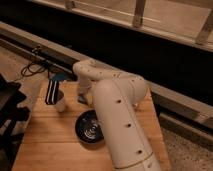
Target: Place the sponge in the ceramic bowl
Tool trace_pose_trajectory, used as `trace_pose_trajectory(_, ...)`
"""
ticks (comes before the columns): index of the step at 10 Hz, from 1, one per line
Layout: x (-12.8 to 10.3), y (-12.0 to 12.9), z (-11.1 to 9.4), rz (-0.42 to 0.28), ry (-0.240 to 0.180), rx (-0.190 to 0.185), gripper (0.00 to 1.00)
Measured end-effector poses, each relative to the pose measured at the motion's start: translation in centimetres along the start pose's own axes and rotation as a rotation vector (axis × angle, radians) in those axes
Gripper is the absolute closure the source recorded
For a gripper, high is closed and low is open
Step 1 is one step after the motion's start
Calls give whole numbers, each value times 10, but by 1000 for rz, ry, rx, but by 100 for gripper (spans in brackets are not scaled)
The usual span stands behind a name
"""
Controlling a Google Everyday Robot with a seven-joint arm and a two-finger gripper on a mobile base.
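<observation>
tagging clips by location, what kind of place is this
Probably an indoor lab or test space: a wooden table beside a long metal rail, loose cables on the floor. The gripper is down by the sponge, behind the bowl.
</observation>
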Motion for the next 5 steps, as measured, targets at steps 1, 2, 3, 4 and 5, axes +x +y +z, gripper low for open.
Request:
trace_pose_trajectory(1,4,3,-4,2,6,5,37)
trace_pose_trajectory(2,3,1,-16,-3,11,15,50)
trace_pose_trajectory(3,-2,0,-26,-5,7,17,58)
trace_pose_trajectory(4,-4,1,-38,-3,7,16,69)
trace_pose_trajectory(5,-3,2,-46,-1,9,17,80)
